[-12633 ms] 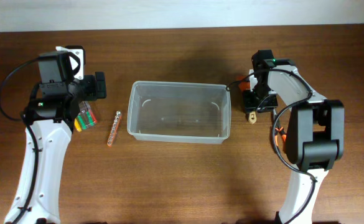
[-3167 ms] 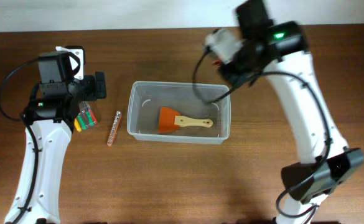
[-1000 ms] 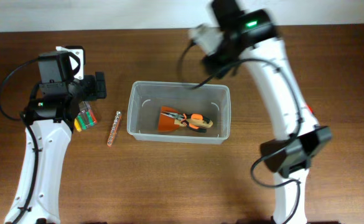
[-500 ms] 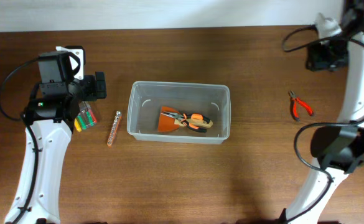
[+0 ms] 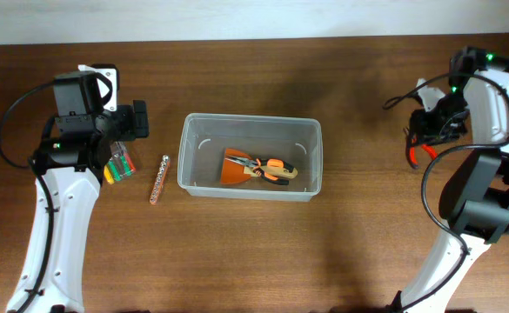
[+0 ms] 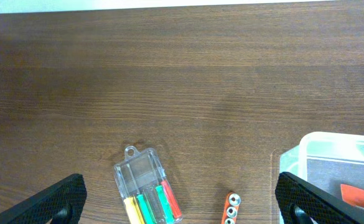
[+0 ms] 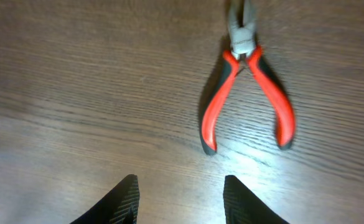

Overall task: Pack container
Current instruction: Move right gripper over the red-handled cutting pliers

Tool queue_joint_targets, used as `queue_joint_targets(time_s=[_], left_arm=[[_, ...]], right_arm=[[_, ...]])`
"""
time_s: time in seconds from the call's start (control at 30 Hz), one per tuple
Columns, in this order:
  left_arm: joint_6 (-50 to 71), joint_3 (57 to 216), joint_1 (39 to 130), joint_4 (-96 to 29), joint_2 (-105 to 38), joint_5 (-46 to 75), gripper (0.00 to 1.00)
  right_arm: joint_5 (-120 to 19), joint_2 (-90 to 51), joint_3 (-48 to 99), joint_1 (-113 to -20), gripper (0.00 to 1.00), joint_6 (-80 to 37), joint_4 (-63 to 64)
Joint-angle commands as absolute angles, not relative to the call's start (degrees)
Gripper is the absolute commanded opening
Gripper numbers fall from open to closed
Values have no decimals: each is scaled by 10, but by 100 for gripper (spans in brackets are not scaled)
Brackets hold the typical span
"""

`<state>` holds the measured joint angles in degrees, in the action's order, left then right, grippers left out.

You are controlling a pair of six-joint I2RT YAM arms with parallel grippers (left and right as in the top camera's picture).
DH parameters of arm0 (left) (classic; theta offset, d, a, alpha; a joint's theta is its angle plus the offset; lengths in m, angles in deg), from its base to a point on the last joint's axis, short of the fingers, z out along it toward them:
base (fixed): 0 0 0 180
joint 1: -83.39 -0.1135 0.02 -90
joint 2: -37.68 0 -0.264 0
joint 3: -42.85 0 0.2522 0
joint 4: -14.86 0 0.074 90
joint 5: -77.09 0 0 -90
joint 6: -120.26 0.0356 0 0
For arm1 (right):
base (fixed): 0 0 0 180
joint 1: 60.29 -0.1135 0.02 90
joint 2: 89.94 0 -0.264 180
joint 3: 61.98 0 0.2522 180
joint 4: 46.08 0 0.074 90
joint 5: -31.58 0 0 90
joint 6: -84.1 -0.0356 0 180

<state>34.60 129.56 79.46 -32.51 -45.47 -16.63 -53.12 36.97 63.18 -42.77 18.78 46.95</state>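
The container, a large clear tub, sits mid-table. It holds an orange scraper with a wooden handle and orange-handled pliers. Its corner shows in the left wrist view. Red-handled pliers lie on the table at the right, partly under my right arm in the overhead view. My right gripper is open and empty, just above them. My left gripper is open wide and empty, above a clear case of coloured screwdrivers and an orange bit holder.
The screwdriver case and the bit holder lie left of the container. The table's far edge meets a white wall at the top.
My right arm has swung from the container to the far right and come down over the red pliers. The orange-handled pliers now lie in the container. The left arm has not moved.
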Motion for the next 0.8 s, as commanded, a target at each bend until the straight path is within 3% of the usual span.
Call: queue_joint_targets(time_s=[0.0, 0.77], left_arm=[[355, 1309, 792, -324, -453, -172, 99], [355, 1309, 792, -324, -453, -172, 99]], right_arm=[[-520, 371, 613, -430, 43, 205, 457], [-531, 372, 528, -430, 43, 217, 370]])
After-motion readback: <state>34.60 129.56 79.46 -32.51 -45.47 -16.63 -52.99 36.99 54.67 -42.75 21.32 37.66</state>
